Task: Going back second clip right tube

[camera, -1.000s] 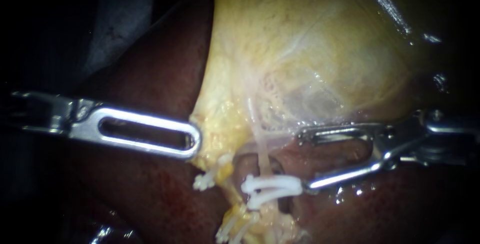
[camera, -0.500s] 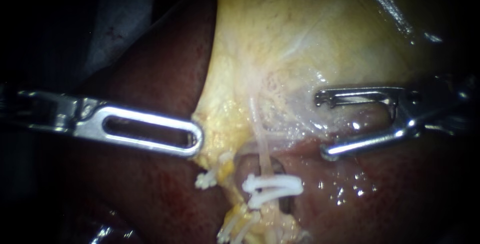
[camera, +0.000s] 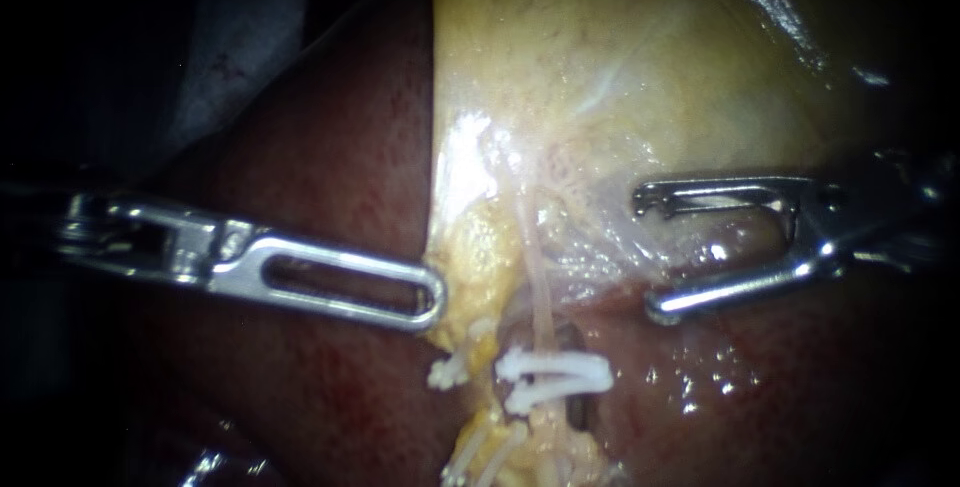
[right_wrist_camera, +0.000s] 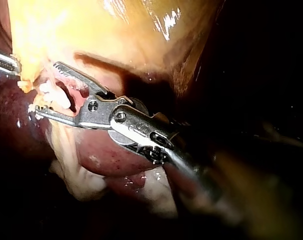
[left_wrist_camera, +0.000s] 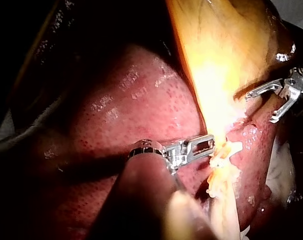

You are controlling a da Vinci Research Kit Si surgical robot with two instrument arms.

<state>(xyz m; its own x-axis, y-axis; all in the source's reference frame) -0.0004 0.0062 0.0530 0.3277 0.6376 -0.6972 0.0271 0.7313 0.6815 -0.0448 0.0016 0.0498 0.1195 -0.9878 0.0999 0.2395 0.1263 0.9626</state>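
Right instrument (camera: 648,254) was held clear of clip (camera: 555,372).
Jaws were spread, empty; gallbladder (camera: 600,67) was pinched by left instrument (camera: 432,299), exposing tube (camera: 541,287).

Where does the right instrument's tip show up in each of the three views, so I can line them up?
Endoscope: right instrument, jaws open, right of centre, up and right of the white clips.
Left wrist: right instrument beyond the left instrument, across the gallbladder's edge.
Right wrist: right instrument, its own, jaws open towards the gallbladder.
Shared landmark: the yellow gallbladder.
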